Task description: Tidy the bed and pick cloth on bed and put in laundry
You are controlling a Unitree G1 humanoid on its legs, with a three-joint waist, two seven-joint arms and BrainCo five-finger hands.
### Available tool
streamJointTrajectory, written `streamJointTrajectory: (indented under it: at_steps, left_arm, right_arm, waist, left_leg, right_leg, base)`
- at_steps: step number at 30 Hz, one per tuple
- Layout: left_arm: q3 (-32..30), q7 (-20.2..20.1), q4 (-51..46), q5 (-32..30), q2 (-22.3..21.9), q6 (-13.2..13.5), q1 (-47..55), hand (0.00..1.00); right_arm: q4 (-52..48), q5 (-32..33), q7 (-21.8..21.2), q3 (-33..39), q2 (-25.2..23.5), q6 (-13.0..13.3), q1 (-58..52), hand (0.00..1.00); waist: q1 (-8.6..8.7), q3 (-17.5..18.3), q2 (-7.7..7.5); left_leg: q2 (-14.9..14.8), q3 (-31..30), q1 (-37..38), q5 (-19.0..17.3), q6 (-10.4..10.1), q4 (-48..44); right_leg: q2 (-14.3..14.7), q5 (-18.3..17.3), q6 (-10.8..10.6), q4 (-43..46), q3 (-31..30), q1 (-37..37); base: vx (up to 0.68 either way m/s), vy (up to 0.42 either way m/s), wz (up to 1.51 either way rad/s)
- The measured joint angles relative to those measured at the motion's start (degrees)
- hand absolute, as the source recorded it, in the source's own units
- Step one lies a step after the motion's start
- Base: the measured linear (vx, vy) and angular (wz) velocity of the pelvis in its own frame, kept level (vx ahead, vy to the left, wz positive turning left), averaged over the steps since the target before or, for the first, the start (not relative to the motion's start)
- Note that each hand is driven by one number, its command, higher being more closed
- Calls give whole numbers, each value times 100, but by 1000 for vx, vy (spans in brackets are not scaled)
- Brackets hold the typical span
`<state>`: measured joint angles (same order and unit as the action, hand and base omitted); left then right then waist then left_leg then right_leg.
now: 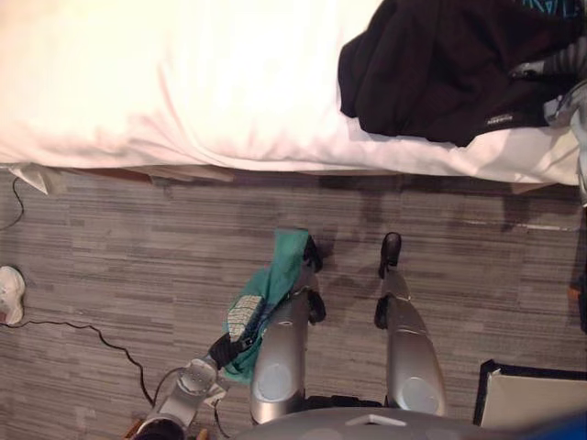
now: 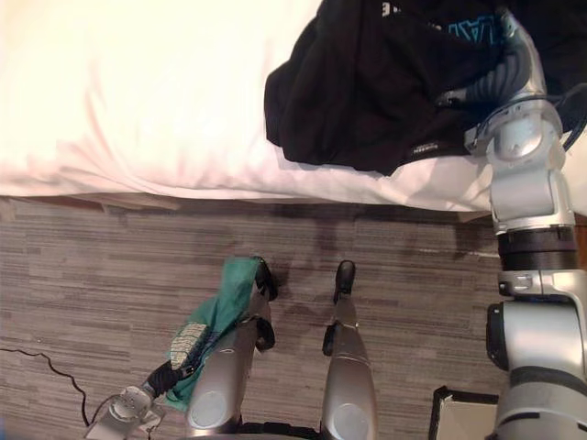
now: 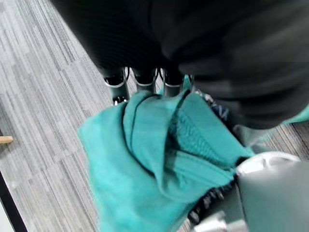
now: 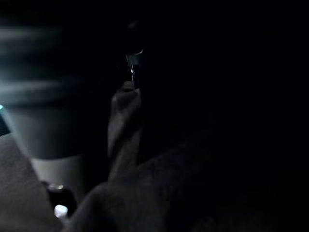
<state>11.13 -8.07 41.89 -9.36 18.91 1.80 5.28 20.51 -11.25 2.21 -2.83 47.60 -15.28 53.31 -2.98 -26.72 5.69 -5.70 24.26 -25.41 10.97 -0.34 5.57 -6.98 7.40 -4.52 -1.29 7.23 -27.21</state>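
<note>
Teal cloth (image 3: pixel 159 159), soft and crumpled, hangs from the left hand (image 3: pixel 116 82), which is closed on it above the grey striped carpet (image 1: pixel 110 238). Right hand (image 2: pixel 503 66) is buried in a black, limp clothes heap (image 2: pixel 367 82) on the smooth white bed (image 1: pixel 138 82); its grip I cannot tell.

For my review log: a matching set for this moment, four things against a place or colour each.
1 teal cloth
2 black garment
3 bed
4 right hand

A white
B at the black garment
C hangs from the left hand above the floor
D lies heaped on the bed

Pairs: 1-C, 2-D, 3-A, 4-B
</note>
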Motion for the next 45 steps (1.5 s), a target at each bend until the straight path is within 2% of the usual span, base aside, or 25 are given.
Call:
streamJointTrajectory:
  at_steps: [6, 8, 10, 15, 21, 26, 30, 32, 34, 36, 39, 41, 45]
  left_arm:
    - [-28, 351, 326, -10, -291, -192, -389, 100]
    - [-39, 498, 432, -15, -366, -277, -550, 100]
    - [-55, 644, 467, -17, -439, -333, -623, 100]
    - [-55, 934, 697, -32, -567, -447, -797, 100]
    - [-63, 1101, 692, -54, -584, -898, -969, 100]
    - [-48, 1108, 681, -136, -494, -1246, -1125, 100]
    - [-37, 1107, 679, -125, -490, -1414, -1143, 100]
    - [-30, 1104, 680, -123, -515, -1416, -1142, 100]
    - [-11, 1097, 691, -31, -603, -1414, -1107, 100]
    - [-1, 1092, 825, -5, -762, -1388, -1044, 100]
    - [-6, 1059, 952, 107, -875, -1364, -926, 100]
    - [-8, 1033, 1134, 206, -993, -1272, -862, 100]
    - [-54, 1011, 1427, 347, -1067, -1240, -795, 100]
  right_arm:
    - [-39, 81, 109, 76, -244, -96, 105, 100]
    - [-10, 291, 212, 122, -288, -73, 102, 100]
    - [92, 443, 312, 251, -432, 14, 99, 100]
    - [578, 944, 607, 318, -865, 482, 32, 100]
    - [1004, 1681, 704, 465, -1662, 1285, -788, 100]
    - [1083, 2462, 709, 663, -2738, 1905, -2109, 100]
    - [1243, 2736, 716, 556, -3384, 2207, -3110, 100]
    - [1401, 2800, 691, 530, -3705, 2259, -3720, 100]
    - [1552, 2799, 668, 532, -3872, 2281, -4269, 100]
    - [1826, 2798, 613, 555, -3926, 2383, -4895, 100]
    - [2154, 2818, 502, 641, -4002, 2519, -5356, 100]
    - [2547, 2903, 324, 793, -4020, 2593, -5674, 100]
    - [3162, 2759, 14, 1078, -4056, 2615, -6001, 100]
  waist:
    - [1, 2, -3]
    - [-6, 11, -21]
    - [-9, 16, -32]
    - [26, 39, -78]
    - [46, 155, -308]
    - [82, 320, -709]
    - [210, 492, -943]
    - [230, 607, -1020]
    - [289, 783, -1004]
    - [494, 1126, -891]
    - [582, 1471, -789]
    - [682, 1667, -654]
    - [695, 1877, -519]
  left_leg:
    - [-110, 2, -129, 60, -60, 1]
    - [-164, -45, -158, 90, -100, 1]
    - [-199, -60, -151, 122, -115, 1]
    - [-291, -74, 88, 145, -136, 0]
    - [-395, -57, 641, 100, -245, 4]
    - [-421, 18, 1273, -6, -381, 4]
    - [-417, 108, 1672, -106, -421, 6]
    - [-396, 266, 1908, -183, -423, 8]
    - [-355, 375, 2128, -265, -429, 15]
    - [-287, 439, 2382, -390, -423, 39]
    - [-237, 544, 2690, -533, -442, 42]
    - [-196, 654, 2960, -644, -454, 45]
    - [-161, 673, 3159, -734, -466, 46]
  right_leg:
    - [77, 22, 24, -6, 103, -104]
    - [129, 23, 58, -20, 167, -102]
    - [161, 35, 80, -42, 189, -77]
    - [265, 83, 145, -201, 229, 235]
    - [389, 59, 192, -338, 224, 832]
    - [464, -53, 205, -369, 166, 1448]
    - [467, -136, 191, -359, 69, 1790]
    - [456, -179, 159, -355, -69, 1945]
    - [408, -212, 145, -342, -175, 2091]
    - [365, -322, 85, -299, -214, 2302]
    - [309, -427, 45, -263, -362, 2505]
    - [284, -533, -16, -253, -408, 2734]
    - [258, -586, -35, -255, -470, 2912]
  base:
    - [-4, -8, 0]
    - [3, -36, 7]
    - [9, -16, 0]
    - [30, -40, -4]
    - [36, -56, -6]
    - [33, -30, -8]
    - [53, -14, -14]
    - [82, 7, -33]
    - [79, 18, -27]
    - [102, 26, -12]
    - [75, 23, -27]
    - [68, 16, -15]
    - [51, 3, -9]
